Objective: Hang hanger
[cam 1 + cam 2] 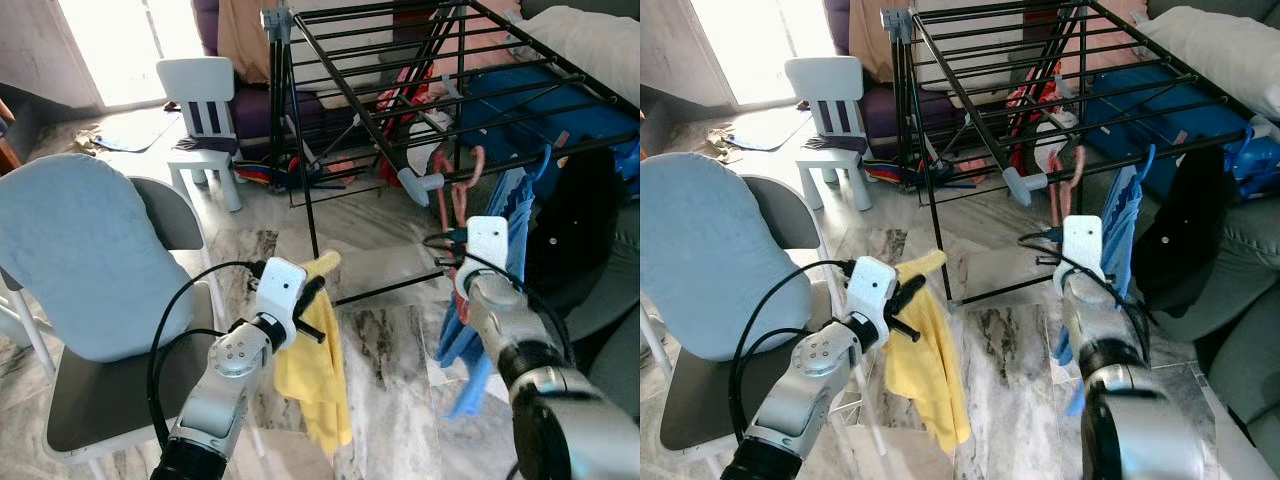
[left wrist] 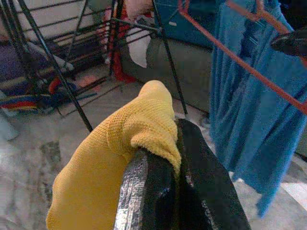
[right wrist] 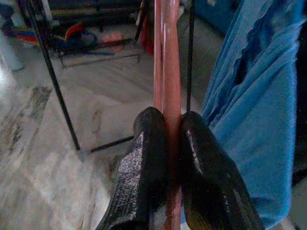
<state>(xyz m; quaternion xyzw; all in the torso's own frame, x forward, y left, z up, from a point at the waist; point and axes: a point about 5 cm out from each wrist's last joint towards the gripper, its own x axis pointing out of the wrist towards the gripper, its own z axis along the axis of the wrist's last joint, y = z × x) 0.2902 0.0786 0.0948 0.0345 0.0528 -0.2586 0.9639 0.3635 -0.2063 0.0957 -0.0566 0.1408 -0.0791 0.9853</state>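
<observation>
Yellow cloth (image 2: 129,158) hides left fingers' (image 2: 192,191) tips; hanger (image 3: 165,72) cut by frame top.

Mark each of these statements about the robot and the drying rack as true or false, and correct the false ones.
1. The left hand is shut on a yellow cloth. True.
2. The right hand is open and holds nothing. False: it is shut on a red hanger.
3. A blue garment hangs beside the right hand. True.
4. The yellow cloth is draped over the drying rack. False: it hangs from the left hand, above the floor.
5. A small white chair stands beyond the rack's near leg, toward the window. True.
</observation>
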